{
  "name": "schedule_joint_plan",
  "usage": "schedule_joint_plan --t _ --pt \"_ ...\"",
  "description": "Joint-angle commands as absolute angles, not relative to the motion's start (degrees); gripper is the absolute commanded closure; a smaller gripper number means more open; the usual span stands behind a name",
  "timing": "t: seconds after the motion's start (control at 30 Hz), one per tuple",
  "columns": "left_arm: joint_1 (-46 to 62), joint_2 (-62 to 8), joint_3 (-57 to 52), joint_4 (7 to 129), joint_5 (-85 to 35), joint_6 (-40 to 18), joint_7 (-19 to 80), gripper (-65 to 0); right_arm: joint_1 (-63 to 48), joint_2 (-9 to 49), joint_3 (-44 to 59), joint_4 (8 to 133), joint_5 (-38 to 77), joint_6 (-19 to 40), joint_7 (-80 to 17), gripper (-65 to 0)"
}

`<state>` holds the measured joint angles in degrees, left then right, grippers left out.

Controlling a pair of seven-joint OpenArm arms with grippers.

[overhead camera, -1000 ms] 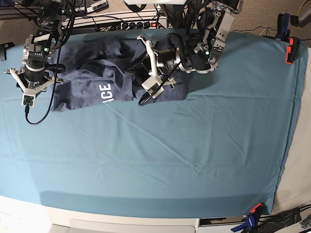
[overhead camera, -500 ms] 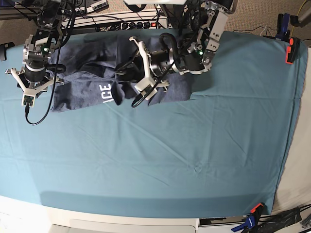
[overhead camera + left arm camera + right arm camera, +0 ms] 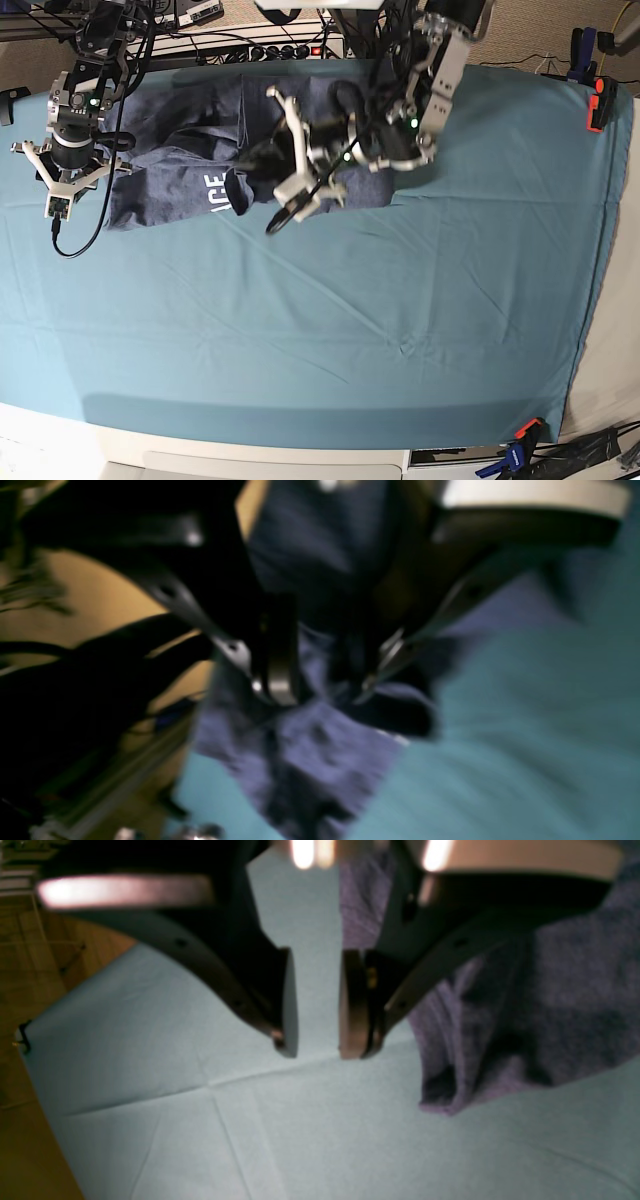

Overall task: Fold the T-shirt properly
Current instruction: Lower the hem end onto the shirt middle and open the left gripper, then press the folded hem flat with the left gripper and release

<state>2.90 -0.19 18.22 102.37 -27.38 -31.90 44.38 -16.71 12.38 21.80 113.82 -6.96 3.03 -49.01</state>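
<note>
T-shirt (image 3: 190,170) crumpled on teal cloth (image 3: 330,330) | left pincer (image 3: 270,160) over shirt

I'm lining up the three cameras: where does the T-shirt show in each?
Base: T-shirt, upper left, crumpled.
Left wrist: centre, behind the fingers.
Right wrist: right side.
Shared landmark: teal table cloth.

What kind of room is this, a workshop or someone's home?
Most likely a robotics lab. A table under a clamped teal cloth holds a dark blue-grey T-shirt, two white-and-black robot arms reach over it, and a power strip with cables lies behind.
</note>
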Motion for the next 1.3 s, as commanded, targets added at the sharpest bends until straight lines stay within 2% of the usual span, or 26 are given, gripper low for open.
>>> schedule_joint_plan --t 0.0,0.13,0.2,0.23,0.27,0.57,0.97,1.27 --pt "1.3 -0.1 18.3 103.5 -28.0 -31.8 43.1 -19.4 -16.3 13.2 22.2 114.6 -7.3 2.7 -47.3 -15.7" --pt "-1.6 -2.5 18.1 103.5 -27.0 -28.7 46.7 -15.6 -16.3 13.2 22.2 114.6 -7.3 2.7 -47.4 -15.7" --pt "-1.9 -4.3 17.8 103.8 -27.0 -27.5 48.7 -8.3 -16.3 13.2 22.2 114.6 -7.3 2.7 -47.4 -15.7" --pt "-1.8 -5.2 17.4 104.4 -27.2 -26.6 49.5 -1.7 -16.3 13.2 22.2 114.6 -7.3 2.7 -47.4 -15.7" --pt "-1.5 -6.3 16.9 105.1 -27.4 -25.9 50.2 0.0 -16.3 13.2 22.2 114.6 -7.3 2.7 -47.4 -15.7" --pt "5.9 -13.5 8.8 113.6 -29.2 -25.0 50.1 0.0 -16.3 13.2 22.2 114.6 -7.3 2.7 -47.4 -15.7" --pt "9.8 -9.5 8.5 112.1 -24.2 -22.3 46.3 0.0 -16.3 13.2 22.2 114.6 -7.3 2.7 -47.3 -15.7" --pt "9.4 -8.0 15.9 108.5 -17.9 -20.3 43.3 0.0 -16.2 13.2 22.2 114.6 -7.3 2.7 -46.9 -15.7"
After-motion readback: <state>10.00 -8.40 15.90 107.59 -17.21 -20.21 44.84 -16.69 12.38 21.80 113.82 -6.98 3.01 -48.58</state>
